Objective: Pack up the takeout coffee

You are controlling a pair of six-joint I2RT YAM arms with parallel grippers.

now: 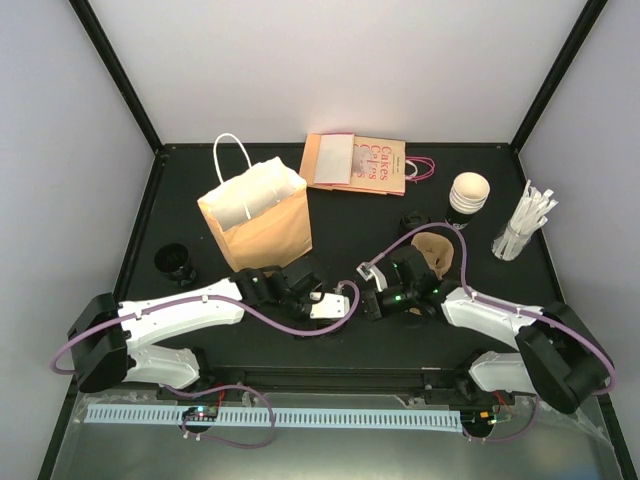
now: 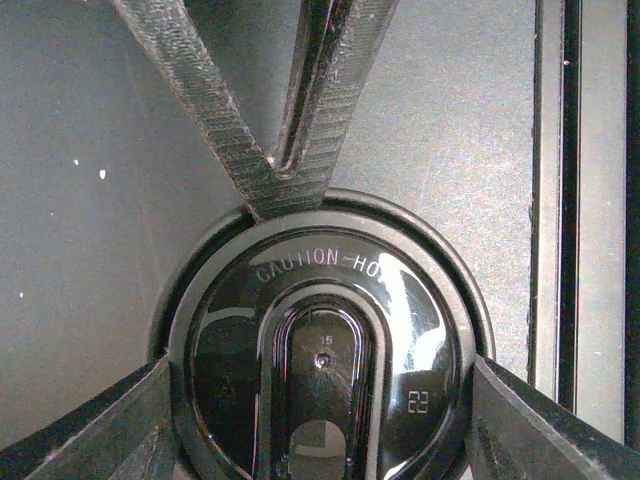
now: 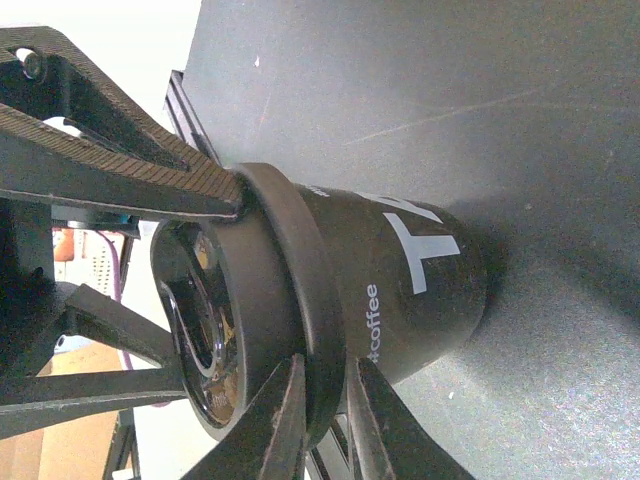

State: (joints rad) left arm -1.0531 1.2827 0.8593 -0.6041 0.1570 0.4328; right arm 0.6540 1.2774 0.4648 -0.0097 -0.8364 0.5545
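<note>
The takeout coffee (image 3: 410, 290) is a small black cup printed "coffee", standing on the black table with its black lid (image 2: 400, 330) on. In the left wrist view I look straight down on the lid, and my left gripper (image 2: 320, 372) is shut on it from both sides. My right gripper (image 3: 328, 372) pinches the lid's rim, one finger on the lid's wall and one under the rim against the cup. Its fingers (image 2: 320, 100) meet the rim from the top of the left wrist view. From above, the left gripper (image 1: 335, 303) and right gripper (image 1: 372, 297) meet at mid-table and mostly hide the cup.
An open brown paper bag (image 1: 255, 215) with white handles stands behind the left arm. A flat printed bag (image 1: 355, 163) lies at the back. A second cup (image 1: 469, 190), white straws (image 1: 525, 222) and a pulp carrier (image 1: 437, 255) are at the right, and a black round item (image 1: 175, 260) at the left.
</note>
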